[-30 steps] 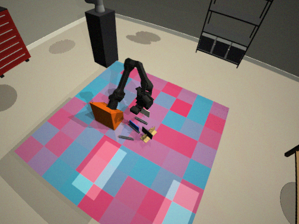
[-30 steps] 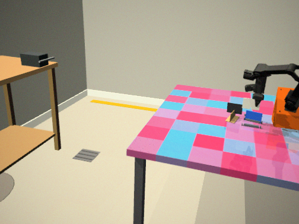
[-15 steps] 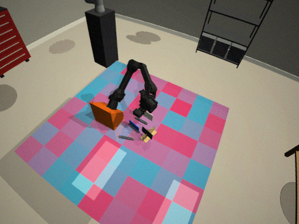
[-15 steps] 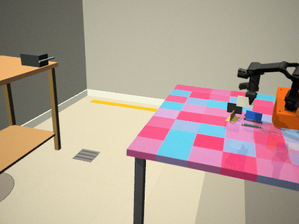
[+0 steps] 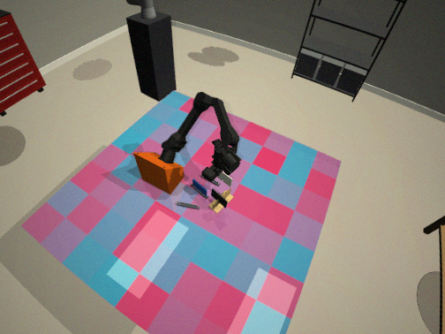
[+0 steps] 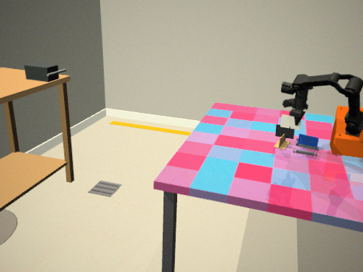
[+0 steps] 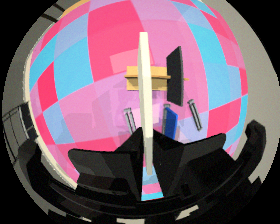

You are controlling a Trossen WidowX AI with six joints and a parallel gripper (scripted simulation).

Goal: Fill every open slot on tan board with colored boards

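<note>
Tan board (image 5: 229,197) (image 6: 282,142) (image 7: 132,78): standing, black board (image 5: 219,198) (image 6: 284,131) (image 7: 175,76) crosswise on it. White board (image 5: 225,179) (image 6: 290,121) (image 7: 145,100): raised, upright. Blue board (image 5: 199,187) (image 6: 307,141) (image 7: 170,124): upright in holder.

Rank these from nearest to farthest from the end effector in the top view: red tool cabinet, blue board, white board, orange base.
1. White board: between the fingers.
2. Blue board: standing just lower left in the image.
3. Orange base: farther left.
4. Red tool cabinet: image's left edge.
</note>
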